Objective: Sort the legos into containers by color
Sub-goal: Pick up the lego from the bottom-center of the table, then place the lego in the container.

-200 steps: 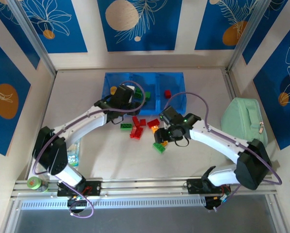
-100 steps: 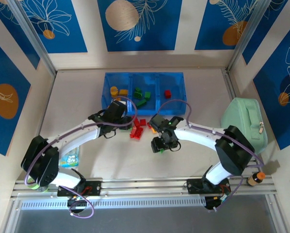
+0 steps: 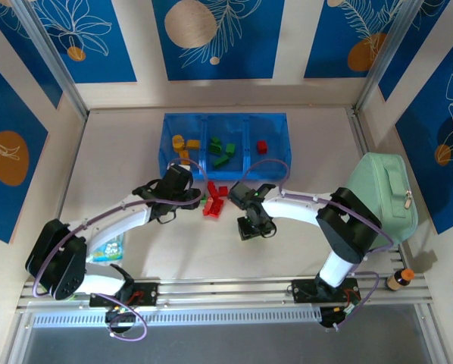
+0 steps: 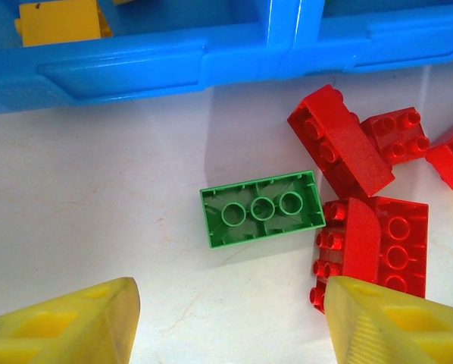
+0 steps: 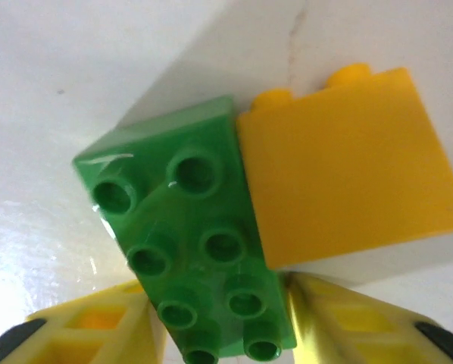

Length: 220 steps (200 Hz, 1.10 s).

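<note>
Grip is still closing nearest the bases: we see the right gripper [image 5: 219, 322] with its fingers either side of a green studded brick [image 5: 189, 227], resting on or just above the white table [image 3: 120, 152], we can't tell which. An orange-yellow brick [image 5: 348, 174] touches its side. Further out, the left gripper [image 4: 230, 318] hangs wide open with nothing in it, above an upturned green brick [image 4: 260, 208] just beside a clump of red bricks [image 4: 378, 243]. Farthest back sits the blue tray [image 3: 226, 116]: yellow pieces [image 3: 182, 144] left, green pieces [image 3: 221, 149] middle, one red piece [image 3: 262, 146] right.
</note>
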Tool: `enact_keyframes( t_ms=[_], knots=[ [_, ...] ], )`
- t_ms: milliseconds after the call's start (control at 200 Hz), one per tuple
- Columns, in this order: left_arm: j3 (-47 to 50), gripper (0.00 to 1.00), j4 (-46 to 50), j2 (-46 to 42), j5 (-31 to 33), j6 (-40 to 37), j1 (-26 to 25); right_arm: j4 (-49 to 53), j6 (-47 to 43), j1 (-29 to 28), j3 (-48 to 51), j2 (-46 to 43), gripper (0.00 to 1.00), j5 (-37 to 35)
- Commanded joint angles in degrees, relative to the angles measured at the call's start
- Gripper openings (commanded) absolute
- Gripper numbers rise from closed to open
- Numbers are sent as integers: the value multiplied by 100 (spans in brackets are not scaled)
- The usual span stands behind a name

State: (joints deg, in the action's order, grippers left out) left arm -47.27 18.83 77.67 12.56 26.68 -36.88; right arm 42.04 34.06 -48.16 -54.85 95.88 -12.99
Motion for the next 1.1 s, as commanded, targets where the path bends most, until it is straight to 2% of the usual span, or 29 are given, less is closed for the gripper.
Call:
enact_keyframes(
  t_ms=[0, 115, 345, 535, 740, 911, 1096],
  knots=[
    [93, 65, -46, -154, 97, 4, 67, -81, 65, -153, -60, 219, 36, 191],
    [163, 65, -84, -206, 91, 13, 102, 39, 52, -269, -120, 105, 28, 170],
    [273, 65, -117, -232, 20, 59, 138, 445, 13, -405, -597, -444, 26, 36],
    [553, 64, -71, -326, -109, 89, 140, 95, -164, 57, -1047, -626, 26, 259],
    [1136, 64, -158, -677, -244, 348, 142, 343, -644, 567, -2451, 17, 26, 137],
    [1481, 64, -198, -980, -455, 585, 138, 410, -820, 1189, -3454, 730, 27, 676],
    [1772, 63, -176, -1288, -445, 685, 138, 562, -919, 1454, -4271, 1423, 27, 781]
  ],
)
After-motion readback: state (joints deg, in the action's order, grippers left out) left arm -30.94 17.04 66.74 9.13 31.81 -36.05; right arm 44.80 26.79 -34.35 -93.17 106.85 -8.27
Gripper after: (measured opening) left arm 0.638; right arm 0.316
